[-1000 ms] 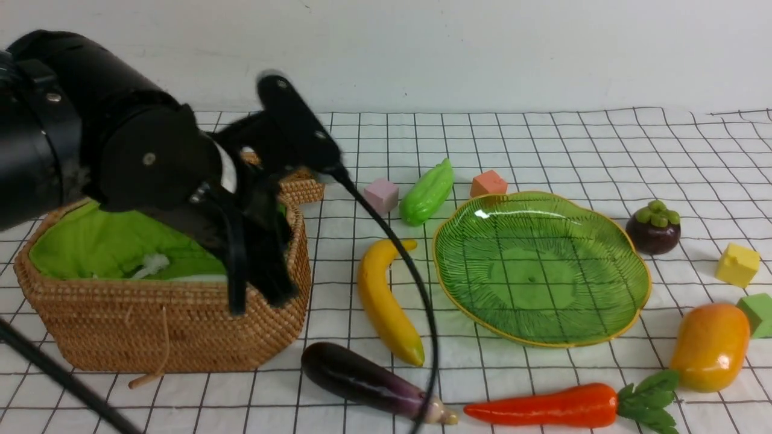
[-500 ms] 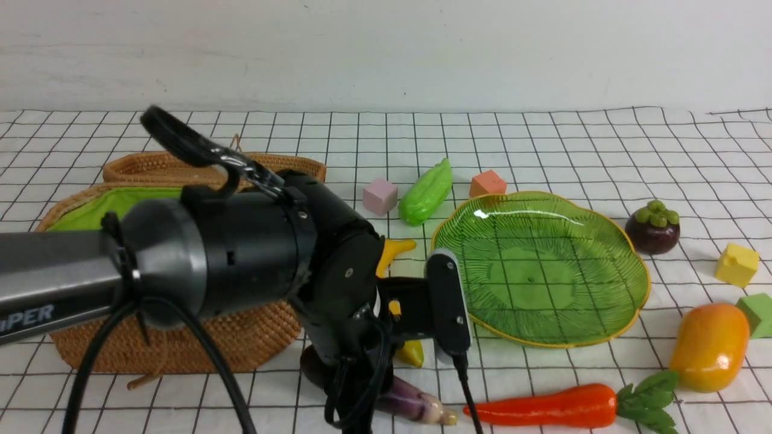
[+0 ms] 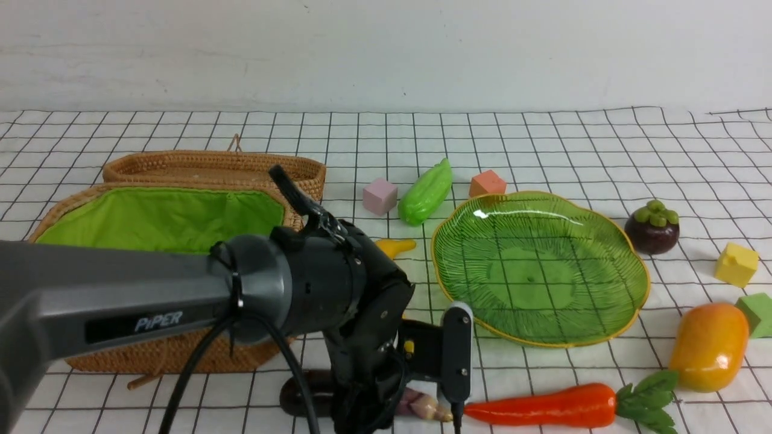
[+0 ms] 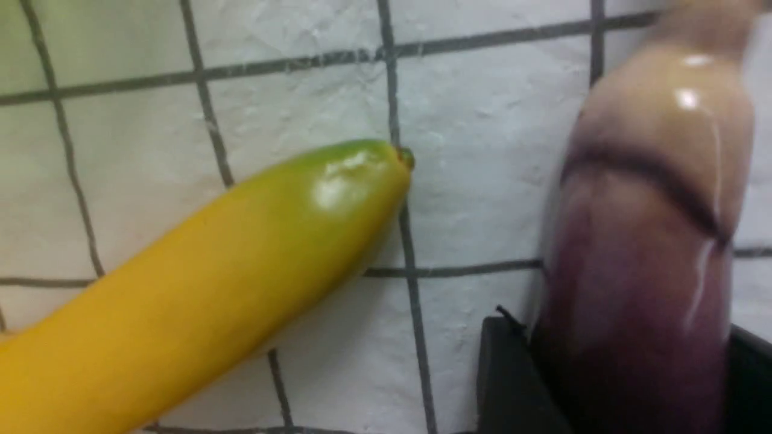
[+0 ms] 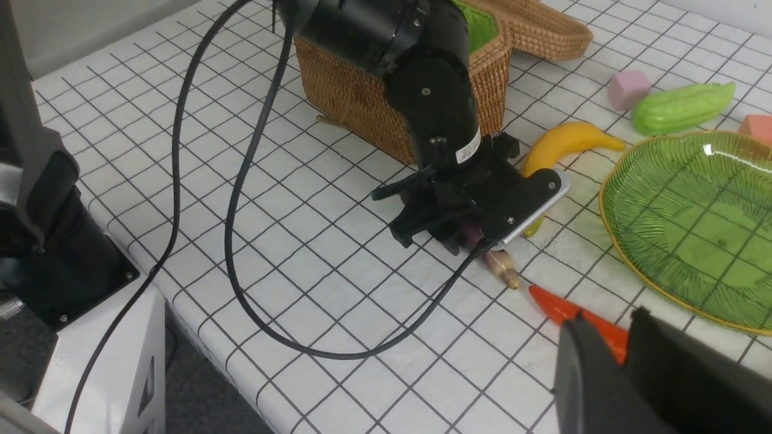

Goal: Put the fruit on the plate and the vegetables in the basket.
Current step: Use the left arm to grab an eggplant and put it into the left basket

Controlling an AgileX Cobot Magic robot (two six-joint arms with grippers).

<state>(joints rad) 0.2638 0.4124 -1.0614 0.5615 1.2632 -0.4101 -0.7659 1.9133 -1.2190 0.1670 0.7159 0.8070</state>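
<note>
The large brown woven wicker basket with green cloth lining (image 3: 108,360) stood at the left side of the table, which was covered with a white, black-gridded cloth (image 3: 543,138). A shallow woven lid (image 3: 211,166) lay behind the basket.

The left gripper (image 4: 627,367) was lowered at the table's near edge, just in front of the basket's right-hand corner. Its jaws stood apart, one on each side of the glossy dark purple toy eggplant (image 4: 639,241), which lay flat on the cloth. Whether they pressed on it could not be determined (the wrist view is close and blurred). The yellow toy banana (image 4: 211,289) lay just beside the eggplant without touching it, its green-tinged tip towards it.

The right gripper (image 5: 621,334) hung above the near edge, jaws slightly parted and holding nothing.

The wide green ribbed glass plate with a yellow rim (image 3: 543,265) sat right of centre. The orange-red carrot with green leaves (image 3: 543,407) lay along the near edge, right of the eggplant. The orange-yellow oval mango (image 3: 710,346) lay near the near right corner. The dark purple mangosteen with a green cap (image 3: 652,229) sat just beside the plate's right rim. The light green ridged gourd (image 3: 427,191) lay beyond the plate's far left rim, between a pink cube (image 3: 380,196) and an orange cube (image 3: 488,182). A yellow cube (image 3: 738,264) and a green cube (image 3: 757,313) lay by the right edge.
</note>
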